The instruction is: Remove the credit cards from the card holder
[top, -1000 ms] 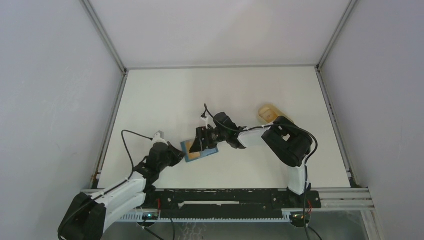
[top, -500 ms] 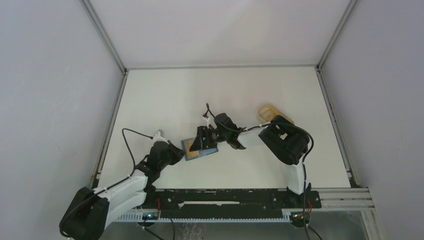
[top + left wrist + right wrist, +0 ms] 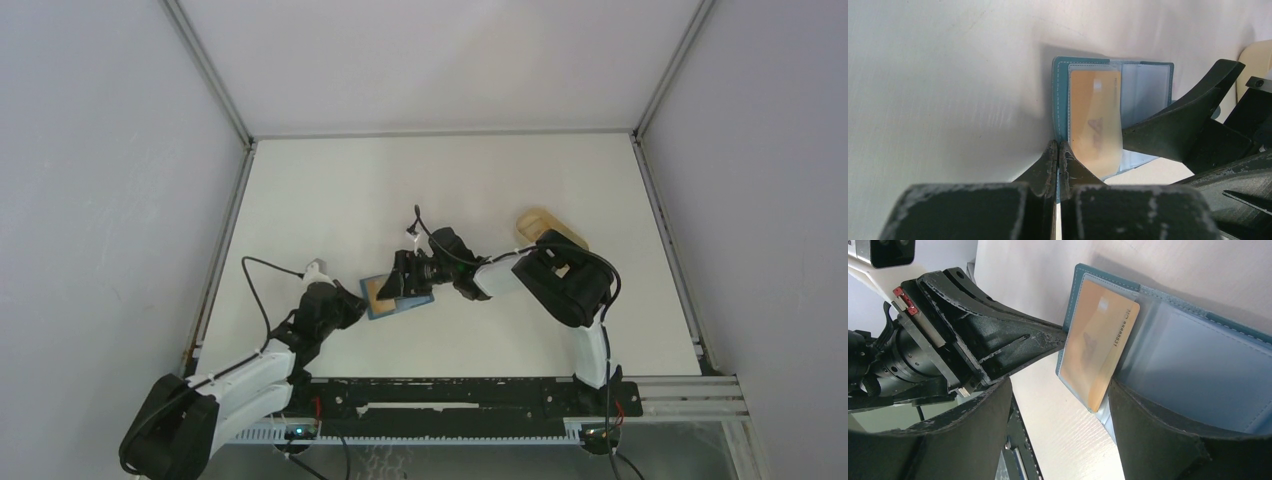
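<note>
The teal card holder [image 3: 1062,95] lies open on the white table, seen from above as a small blue patch [image 3: 400,303]. A tan credit card [image 3: 1098,350] sticks partly out of its left clear sleeve, also visible in the left wrist view [image 3: 1095,115]. My left gripper [image 3: 1058,150] is shut on the holder's teal edge next to that card. My right gripper [image 3: 1058,435] is open over the holder. One of its fingers [image 3: 1158,435] rests on the clear sleeve beside the card's long edge, and the card's lower corner lies between the fingers.
A pale beige tray [image 3: 545,225] lies on the table behind the right arm, also at the top right of the left wrist view [image 3: 1255,65]. The table's near edge and black rail [image 3: 1013,450] run just below the holder. Grey walls enclose the table.
The holder and both grippers have shifted slightly to the left. The left gripper stays clamped on the holder's edge, and the right gripper stays open over it.
</note>
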